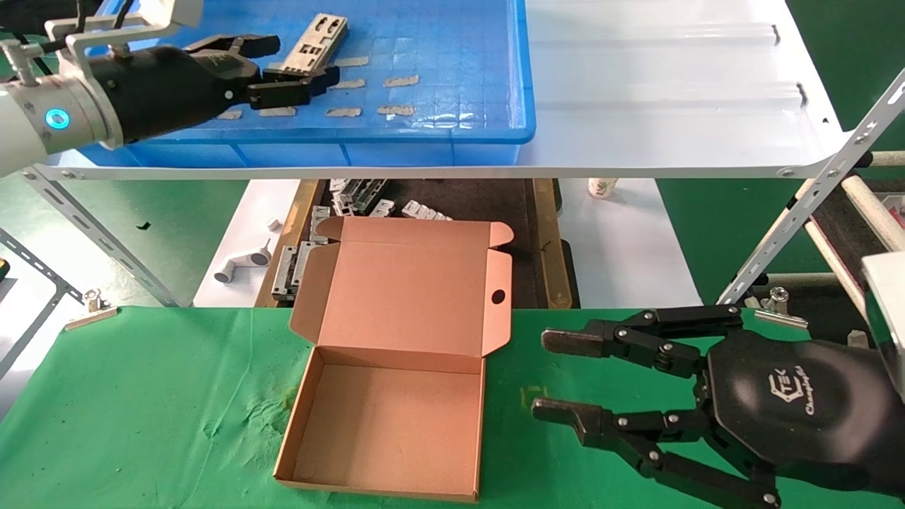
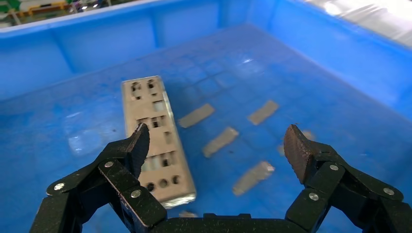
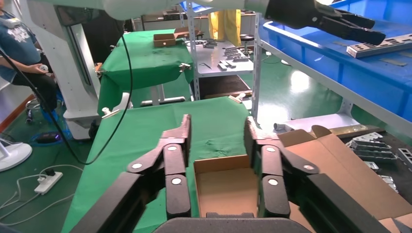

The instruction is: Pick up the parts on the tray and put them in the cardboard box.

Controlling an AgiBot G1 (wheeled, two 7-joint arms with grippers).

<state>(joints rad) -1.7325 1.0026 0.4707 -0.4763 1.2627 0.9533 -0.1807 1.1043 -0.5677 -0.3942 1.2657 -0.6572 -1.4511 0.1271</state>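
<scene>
Hovering over the tray (image 1: 495,85), the left gripper (image 1: 286,67) has its fingers spread wide with nothing between them. One part (image 1: 311,46) lies flat on the grid floor right at the fingertips.

View differences:
- Head view puts the lower finger across the part's near end, so contact can't be told from there. Left wrist view shows the part (image 2: 155,136) under and beside one fingertip (image 2: 138,143), while the other fingertip (image 2: 294,148) is well apart from it, over bare floor.
- Left wrist view gives the part's detail: silvery oblong plate, rectangular cutouts along it, round holes at both ends.
- Right wrist view shows the left gripper (image 3: 335,24) from the side, above the plate (image 3: 381,46); no visible grip.
- The head and right wrist views show the grey brackets (image 1: 353,198) on the dark lower surface behind the box.

Containers:
- Tray: the one part plus several tan tape strips (image 1: 399,80) scattered beside it.
- Cardboard box (image 1: 389,417): on the green cloth (image 1: 141,410), lid hinged back and standing up, inside empty in the head view; right wrist view sees only a corner of the floor (image 3: 226,187), also bare.

Right gripper (image 1: 548,375) is parked over the cloth just right of the box, fingers wide apart, holding nothing.
</scene>
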